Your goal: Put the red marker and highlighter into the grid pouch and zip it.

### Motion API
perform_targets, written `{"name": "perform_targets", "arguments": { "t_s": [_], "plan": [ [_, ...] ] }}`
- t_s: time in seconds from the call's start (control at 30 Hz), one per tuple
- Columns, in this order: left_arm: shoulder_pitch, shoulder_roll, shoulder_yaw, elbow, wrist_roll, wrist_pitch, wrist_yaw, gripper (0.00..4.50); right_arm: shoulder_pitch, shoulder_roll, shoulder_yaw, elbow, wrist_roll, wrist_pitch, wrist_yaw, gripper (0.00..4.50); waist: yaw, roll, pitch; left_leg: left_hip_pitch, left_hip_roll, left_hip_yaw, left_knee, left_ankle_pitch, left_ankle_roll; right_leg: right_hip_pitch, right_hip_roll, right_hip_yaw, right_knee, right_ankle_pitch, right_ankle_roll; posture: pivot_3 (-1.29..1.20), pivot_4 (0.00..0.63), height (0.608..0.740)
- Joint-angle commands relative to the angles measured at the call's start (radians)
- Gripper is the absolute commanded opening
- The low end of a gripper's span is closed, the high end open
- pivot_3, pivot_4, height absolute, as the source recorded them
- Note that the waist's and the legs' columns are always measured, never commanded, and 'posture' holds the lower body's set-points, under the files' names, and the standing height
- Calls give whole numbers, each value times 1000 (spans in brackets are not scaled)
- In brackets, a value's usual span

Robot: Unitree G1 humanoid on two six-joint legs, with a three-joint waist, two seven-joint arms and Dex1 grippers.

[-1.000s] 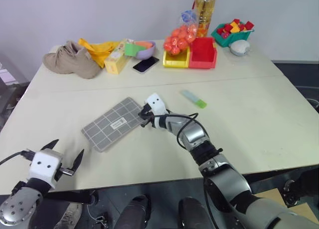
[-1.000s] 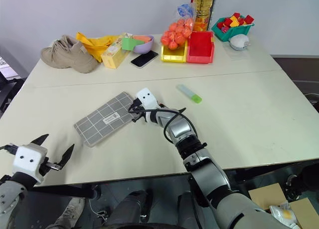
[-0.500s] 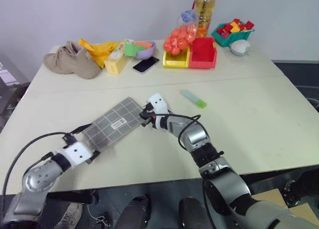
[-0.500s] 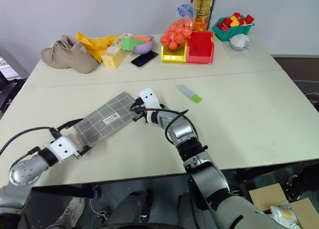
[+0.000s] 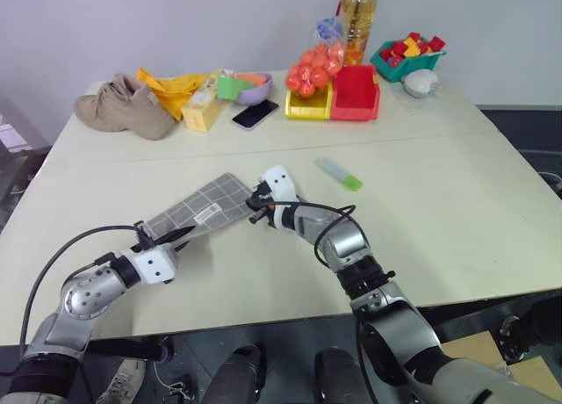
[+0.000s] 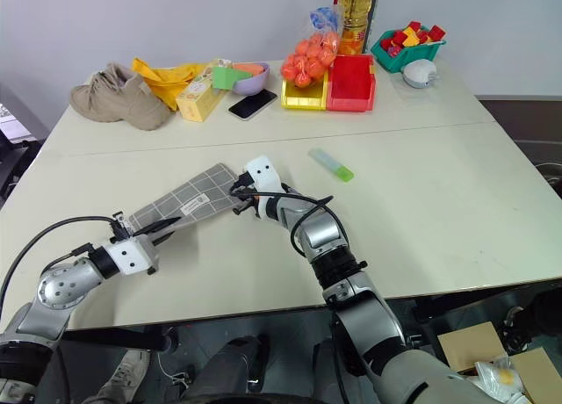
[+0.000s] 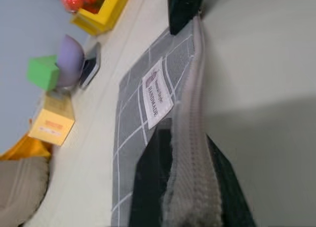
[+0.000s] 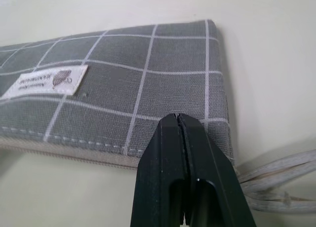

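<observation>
The grid pouch (image 5: 200,211) lies slanted on the white table (image 5: 439,220), grey with white lines and a small white label. My left gripper (image 5: 173,238) is shut on its near-left end along the zipper edge, and that end is raised off the table; in the left wrist view the fingers (image 7: 150,168) pinch the pouch (image 7: 133,103). My right gripper (image 5: 255,209) is shut at the far-right zipper corner of the pouch (image 8: 123,74), with the light cord pull (image 8: 276,185) trailing out beside it. The highlighter (image 5: 341,174) lies alone to the right. The red marker is out of view.
Along the table's back stand a tan shoe (image 5: 123,105), a yellow box (image 5: 205,107), a purple bowl (image 5: 255,88), a phone (image 5: 255,114), yellow (image 5: 310,105) and red (image 5: 357,95) bins, bagged oranges (image 5: 314,68), a bottle (image 5: 361,18) and a teal basket (image 5: 407,60).
My left gripper came in from the table's front-left, closed on the pouch's near end and lifted it. The right gripper stayed at the pouch's other end.
</observation>
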Motion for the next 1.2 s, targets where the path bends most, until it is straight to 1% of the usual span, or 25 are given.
{"name": "perform_targets", "arguments": {
  "t_s": [0.03,0.07,0.13,0.17,0.23,0.27,0.3,0.37,0.4,0.47,0.5,0.63,0.87,0.93,0.97,1.03,1.13,1.2],
  "plan": [
    [34,-43,32,-76,-149,121,-10,41,-27,-3,-50,-91,27,-66,6,0,-1,1,0,0,0,0,0,0,0,0,0,0,0,0,0,0,150,740],
    [48,-68,49,-114,-214,188,-9,41,-35,-20,-54,-115,22,-88,14,0,-2,1,0,0,0,0,0,0,0,0,0,0,0,0,0,0,150,740],
    [67,-99,76,-171,-280,280,4,41,-39,-47,-60,-148,18,-114,26,0,-1,0,0,0,0,0,0,0,0,0,0,1,0,0,0,0,150,740],
    [81,-118,93,-210,-313,328,22,41,-38,-77,-76,-184,48,-97,71,0,-1,0,0,0,0,0,0,0,0,0,0,0,0,0,0,0,150,740],
    [108,-156,115,-287,-353,408,57,0,-20,-156,-88,-257,80,-74,152,546,0,0,0,0,0,0,0,0,0,0,0,0,0,0,0,0,150,740],
    [122,-172,117,-324,-361,435,67,0,-7,-201,-77,-283,73,-72,183,856,0,0,0,-1,0,0,1,0,0,0,0,0,0,0,0,0,150,740],
    [133,-185,115,-354,-361,457,74,0,4,-237,-67,-300,63,-67,202,1263,2,0,0,-1,0,0,1,0,0,0,0,0,0,0,0,0,150,740],
    [148,-202,109,-398,-354,489,84,0,21,-283,-58,-328,64,-50,227,2379,2,0,0,0,0,0,1,0,0,1,0,0,0,0,0,0,150,740],
    [152,-210,107,-415,-354,503,88,0,27,-296,-58,-341,72,-39,235,2820,2,0,0,0,0,0,1,0,0,1,0,0,0,0,0,0,150,740],
    [157,-229,97,-455,-356,531,92,0,40,-316,-50,-375,70,-22,241,4018,0,0,0,0,1,0,0,0,0,2,0,0,0,0,0,0,150,740],
    [159,-237,93,-472,-354,542,92,0,44,-323,-44,-388,63,-17,240,4460,0,0,0,-1,1,0,0,0,0,2,0,0,0,0,0,0,150,740],
    [156,-267,59,-542,-343,582,98,0,38,-295,-9,-417,45,24,203,4460,3,0,0,-2,0,1,1,0,0,2,0,1,0,0,0,0,150,740],
    [161,-290,35,-586,-334,618,93,0,-20,-209,-28,-332,39,56,119,4460,5,0,0,-2,0,1,1,0,0,1,0,1,0,0,0,0,150,740],
    [159,-295,35,-588,-333,621,95,0,-31,-199,-30,-314,43,56,113,3941,5,0,0,-2,0,1,1,0,0,0,0,1,0,0,0,0,150,740],
    [158,-299,34,-591,-334,624,97,0,-33,-197,-30,-310,46,58,115,3577,5,0,0,-2,0,1,1,0,0,0,0,1,0,0,0,0,150,740],
    [156,-304,35,-596,-334,629,99,0,-35,-195,-29,-307,46,58,114,2568,6,0,0,-2,0,1,1,0,0,0,0,1,0,0,0,0,150,740],
    [152,-307,36,-596,-333,632,98,0,-37,-191,-25,-305,45,56,111,921,5,0,0,-2,0,0,1,0,0,0,0,1,0,0,0,0,150,740],
    [150,-309,36,-595,-334,634,98,0,-36,-189,-23,-310,45,56,108,53,5,0,0,-2,0,1,1,0,0,0,0,1,0,0,0,0,150,740]
  ]
}}
